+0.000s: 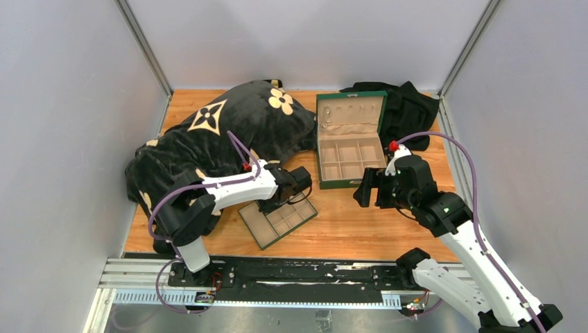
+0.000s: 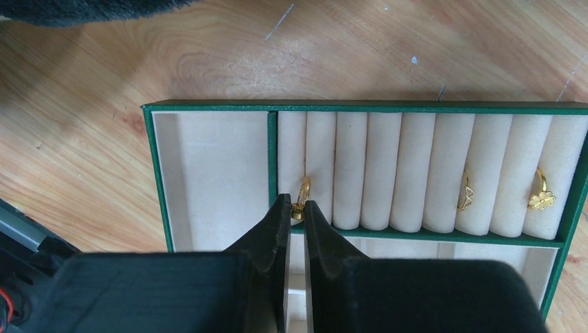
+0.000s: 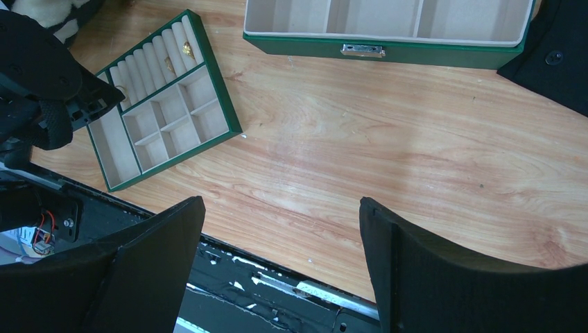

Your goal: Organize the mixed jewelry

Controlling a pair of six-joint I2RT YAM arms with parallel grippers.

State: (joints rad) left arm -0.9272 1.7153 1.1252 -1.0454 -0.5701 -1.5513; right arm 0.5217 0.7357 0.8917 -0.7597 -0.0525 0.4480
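Seen from the left wrist, the left gripper (image 2: 292,211) hangs over a flat green tray (image 2: 208,106) lined in beige. Its two black fingers are pressed almost together and pinch the lower edge of a thin gold ring (image 2: 303,193). The ring stands upright in the groove between the first two foam rolls (image 2: 350,173), at the left end of the ring row. Two more gold pieces sit in grooves near the right end: a small open-shaped one (image 2: 466,192) and a clover-shaped one (image 2: 541,198).

Seen from above, the tray lies on the wooden table (image 1: 360,229) just in front of the left arm. An open green box (image 1: 350,183) stands further back, to the tray's right. The right gripper (image 3: 279,202) hovers over bare wood in front of the box, to the right of the tray, its fingers spread wide and holding nothing.

The step in hand looks like seating this ring in its groove. To do it well, the ring probably needs pressing straight down until the foam grips both sides. The fingers should then part only slightly and lift straight up, so the ring is not dragged out or tipped over. A sideways pull could roll it into the plain compartment at the left. The right arm appears best kept clear of the tray.
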